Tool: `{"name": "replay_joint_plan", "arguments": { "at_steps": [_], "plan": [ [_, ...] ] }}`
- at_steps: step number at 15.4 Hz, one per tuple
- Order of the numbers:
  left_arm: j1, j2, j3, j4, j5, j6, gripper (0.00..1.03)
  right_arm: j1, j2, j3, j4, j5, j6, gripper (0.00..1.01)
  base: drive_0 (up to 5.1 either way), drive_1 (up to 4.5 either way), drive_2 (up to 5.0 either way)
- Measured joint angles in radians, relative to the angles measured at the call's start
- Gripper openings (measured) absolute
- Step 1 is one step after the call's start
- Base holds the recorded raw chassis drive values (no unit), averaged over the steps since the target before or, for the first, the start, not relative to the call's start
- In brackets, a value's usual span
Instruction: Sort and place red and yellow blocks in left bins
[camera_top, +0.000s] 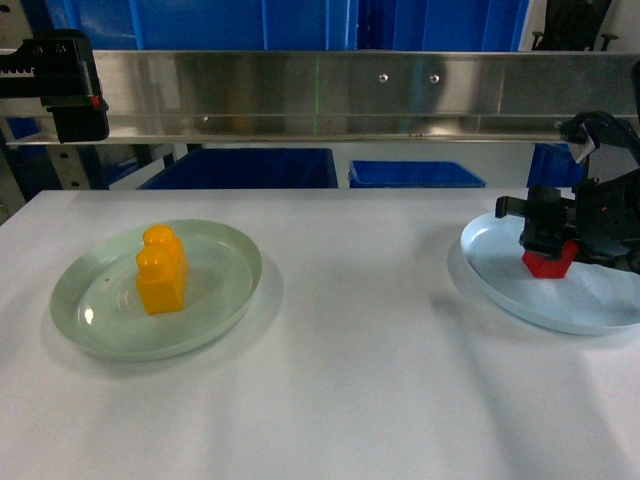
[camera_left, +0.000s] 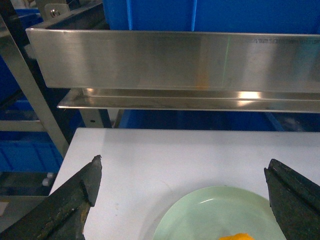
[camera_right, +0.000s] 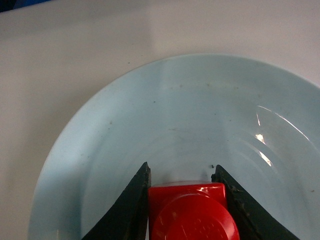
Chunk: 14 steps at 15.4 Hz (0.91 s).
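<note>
While the head view shows the right pincer (camera_top: 548, 250) clamped on the red block (camera_top: 549, 263) over the blue plate (camera_top: 500, 280), the yellow block (camera_top: 162, 270) sits far left. Left wrist: left pincer (camera_left: 182, 200) wide open, empty. Right wrist: grip looks shallow, could slip out.

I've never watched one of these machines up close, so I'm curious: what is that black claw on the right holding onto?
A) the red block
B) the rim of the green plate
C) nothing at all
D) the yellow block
A: the right gripper has its two black fingers pressed against both sides of the red block over the pale blue plate; the yellow block sits alone on the green plate.
</note>
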Motion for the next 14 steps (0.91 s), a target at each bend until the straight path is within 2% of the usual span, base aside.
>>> {"name": "replay_joint_plan", "arguments": {
  "at_steps": [1, 4, 6, 8, 9, 10, 11, 14],
  "plan": [
    [0.0, 0.0, 0.0, 0.0, 0.0, 0.0, 0.98, 0.0, 0.0, -0.001, 0.005, 0.0, -0.006, 0.31, 0.0, 0.0, 0.0],
    [0.0, 0.0, 0.0, 0.0, 0.0, 0.0, 0.98, 0.002, -0.012, -0.029, 0.051, 0.001, -0.014, 0.29, 0.0, 0.0, 0.0],
    [0.0, 0.0, 0.0, 0.0, 0.0, 0.0, 0.98, 0.016, -0.092, -0.115, 0.181, -0.005, -0.056, 0.29, 0.0, 0.0, 0.0],
    [0.0, 0.0, 0.0, 0.0, 0.0, 0.0, 0.98, 0.04, -0.298, -0.204, 0.26, -0.065, -0.114, 0.29, 0.0, 0.0, 0.0],
    [0.0, 0.0, 0.0, 0.0, 0.0, 0.0, 0.98, 0.026, -0.533, -0.296, 0.256, -0.124, -0.147, 0.29, 0.0, 0.0, 0.0],
    [0.001, 0.0, 0.0, 0.0, 0.0, 0.0, 0.98, -0.065, -0.784, -0.42, 0.218, -0.132, -0.154, 0.29, 0.0, 0.0, 0.0],
    [-0.003, 0.0, 0.0, -0.001, 0.0, 0.0, 0.98, -0.079, -0.943, -0.413, 0.204, -0.167, -0.145, 0.29, 0.0, 0.0, 0.0],
    [0.001, 0.0, 0.0, -0.001, 0.0, 0.0, 0.98, -0.08, -0.954, -0.41, 0.183, -0.173, -0.138, 0.29, 0.0, 0.0, 0.0]
  ]
}}
